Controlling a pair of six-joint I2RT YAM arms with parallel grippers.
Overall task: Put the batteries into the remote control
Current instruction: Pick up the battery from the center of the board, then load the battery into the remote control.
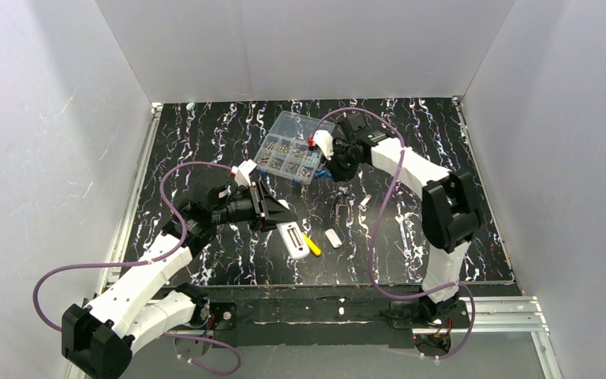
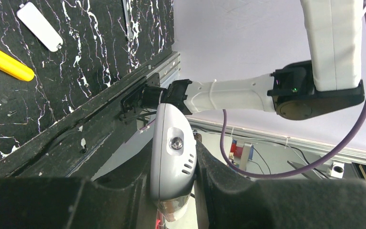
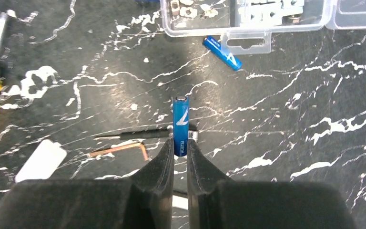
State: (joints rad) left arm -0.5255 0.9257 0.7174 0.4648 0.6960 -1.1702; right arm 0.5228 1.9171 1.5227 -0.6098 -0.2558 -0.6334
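**Both end effectors have something in them**

Left end effector is clamped on the remote, which pokes up from the bottom center of the left wrist view. Right end effector is pinched shut on a battery, dead center of the right wrist view with its free end pointing up the frame. A spare battery lies on the counter at upper center, right against the clear box latch. The yellow screwdriver and small white cover sit upper left in the left wrist view.
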